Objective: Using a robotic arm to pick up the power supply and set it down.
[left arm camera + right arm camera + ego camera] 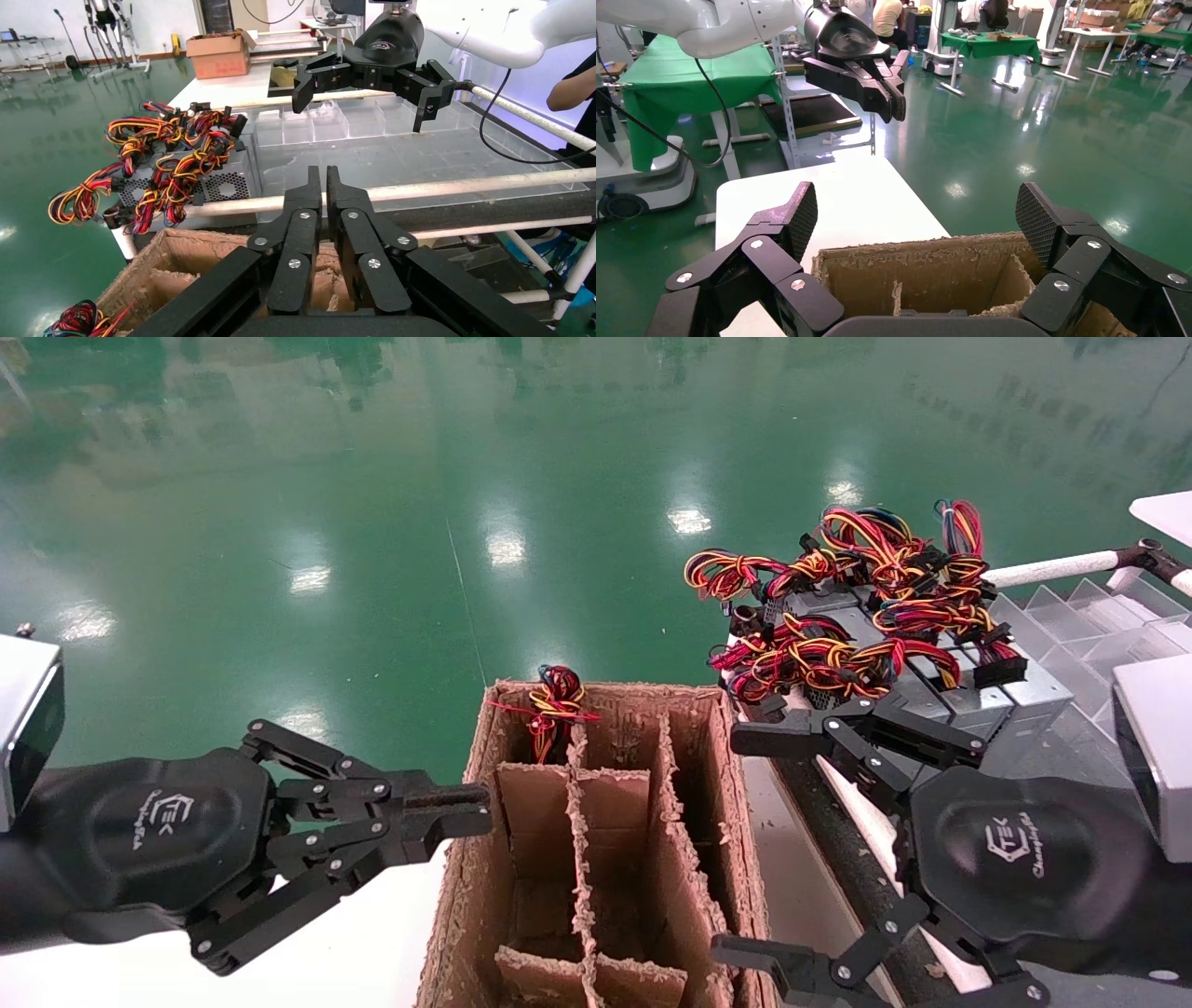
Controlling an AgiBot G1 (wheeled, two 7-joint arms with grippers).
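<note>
Here the right gripper (754, 845) stood spread wide at the lower right of the head view, one finger (778, 738) reaching toward the power supplies and the other (759, 957) low beside the box's right wall, with nothing between them and nothing touched. In its own wrist view the two ribbed pads (1035, 221) sat far apart over the open top of the cardboard divider box (596, 859). The left gripper (466, 810) hung at the lower left of the head view with its fingers pressed together, empty, the tips just beside the box's left wall over the white tabletop (354, 952).

The power supply (931, 682), a grey metal case, lay at the right centre of the head view among others of its kind on a railed rack (1052, 565), its red, yellow and black wire bundle (838, 658) piled on top. The left wrist view showed its honeycomb grille (225, 186) facing out.

A smaller wire bundle (556, 705) stuck up from the far left compartment of the box. The compartments nearer the robot showed bare cardboard. Beyond the box's far edge, green floor (372, 523) filled the upper part of the frame.
</note>
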